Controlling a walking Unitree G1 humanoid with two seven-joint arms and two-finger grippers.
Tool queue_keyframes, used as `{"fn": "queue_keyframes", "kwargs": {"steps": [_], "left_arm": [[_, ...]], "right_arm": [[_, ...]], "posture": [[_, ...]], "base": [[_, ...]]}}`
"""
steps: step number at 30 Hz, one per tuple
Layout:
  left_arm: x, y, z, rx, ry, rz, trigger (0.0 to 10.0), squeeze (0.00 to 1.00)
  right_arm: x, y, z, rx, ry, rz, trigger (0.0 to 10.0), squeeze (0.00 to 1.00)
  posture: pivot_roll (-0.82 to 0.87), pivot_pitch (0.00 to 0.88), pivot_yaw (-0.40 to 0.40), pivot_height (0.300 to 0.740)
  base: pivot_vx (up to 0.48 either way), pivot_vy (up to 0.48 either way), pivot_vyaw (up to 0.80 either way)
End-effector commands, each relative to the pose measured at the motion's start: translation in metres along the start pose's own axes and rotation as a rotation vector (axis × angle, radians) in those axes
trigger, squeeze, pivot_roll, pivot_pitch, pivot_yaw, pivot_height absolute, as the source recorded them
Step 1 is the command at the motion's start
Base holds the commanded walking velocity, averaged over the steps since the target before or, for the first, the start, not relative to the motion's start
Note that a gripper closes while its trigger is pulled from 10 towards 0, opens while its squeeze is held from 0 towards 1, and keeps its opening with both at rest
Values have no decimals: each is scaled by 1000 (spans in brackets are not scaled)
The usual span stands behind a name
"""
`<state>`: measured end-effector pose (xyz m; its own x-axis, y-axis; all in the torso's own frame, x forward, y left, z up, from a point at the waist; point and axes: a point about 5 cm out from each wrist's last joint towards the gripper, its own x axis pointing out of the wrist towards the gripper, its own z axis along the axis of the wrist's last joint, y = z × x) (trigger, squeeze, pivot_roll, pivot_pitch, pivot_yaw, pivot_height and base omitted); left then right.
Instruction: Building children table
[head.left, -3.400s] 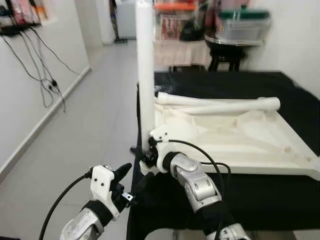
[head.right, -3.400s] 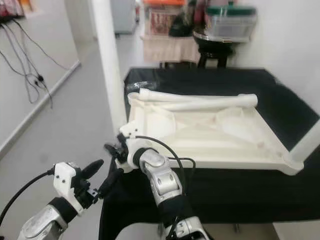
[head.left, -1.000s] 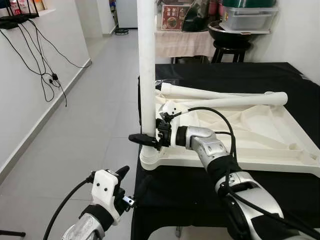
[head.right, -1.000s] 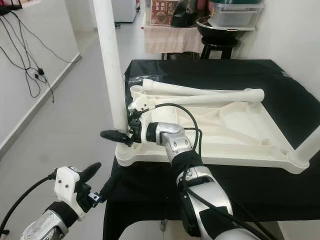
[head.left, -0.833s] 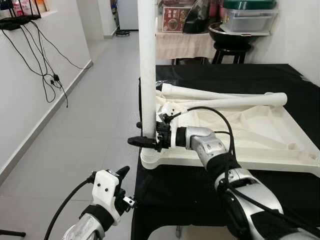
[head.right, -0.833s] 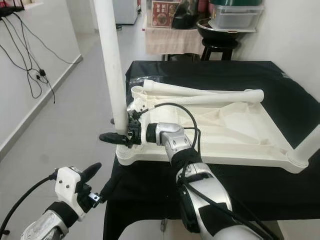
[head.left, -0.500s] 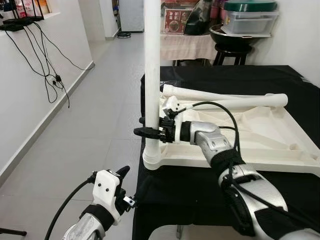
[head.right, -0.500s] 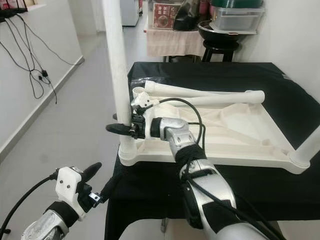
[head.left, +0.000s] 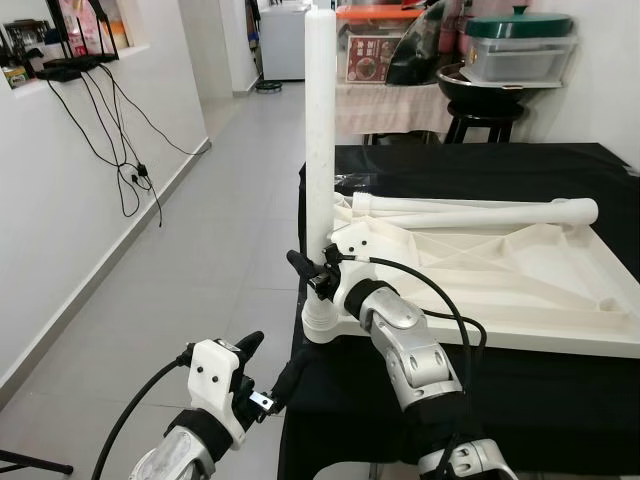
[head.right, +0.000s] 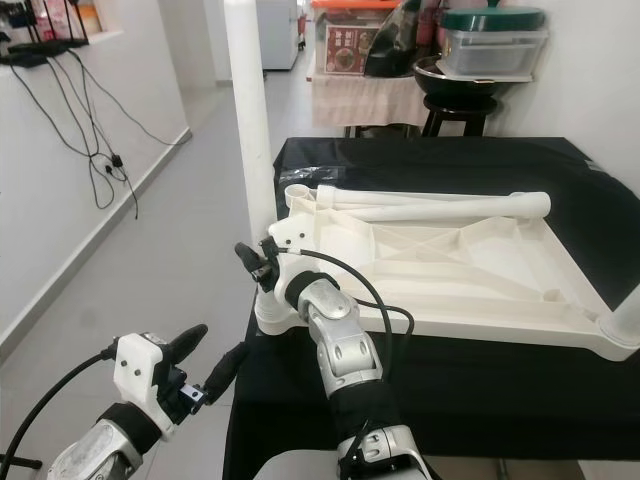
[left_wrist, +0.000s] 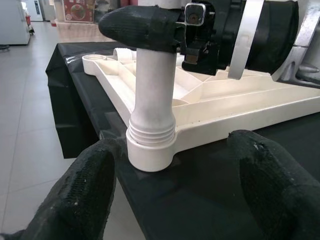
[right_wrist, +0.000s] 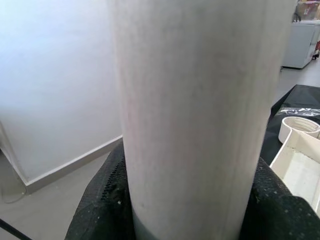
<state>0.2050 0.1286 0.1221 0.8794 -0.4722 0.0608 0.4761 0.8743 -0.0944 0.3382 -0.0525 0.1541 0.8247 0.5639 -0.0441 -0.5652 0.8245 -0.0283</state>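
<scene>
Right tool (head.left: 312, 272) grips the upright white leg (head.left: 319, 130), seated in the tabletop's (head.left: 520, 290) corner socket, apparently threaded. Left tool (head.left: 262, 372) open, beside the desk (head.left: 560, 390) edge.

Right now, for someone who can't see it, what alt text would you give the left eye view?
The right pincer grips an upright white leg standing in the corner socket of an upside-down white tabletop on a black-covered table. Two loose legs lie along the tabletop's far edge. The left pincer hovers open, low by the table's near corner.
</scene>
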Motion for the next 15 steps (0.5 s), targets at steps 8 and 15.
{"fn": "queue_keyframes", "kwargs": {"steps": [8,15], "left_arm": [[4,2,-3,-3,11,5,10000,0],[5,2,-3,-7,11,-1,10000,0]], "right_arm": [[12,12,16,96,-13,272,10000,1000],[16,12,43,-22,-80,622,10000,0]], "posture": [[-1,10,-19,740],[2,4,-21,740]], "base": [[0,0,0],[0,0,0]]}}
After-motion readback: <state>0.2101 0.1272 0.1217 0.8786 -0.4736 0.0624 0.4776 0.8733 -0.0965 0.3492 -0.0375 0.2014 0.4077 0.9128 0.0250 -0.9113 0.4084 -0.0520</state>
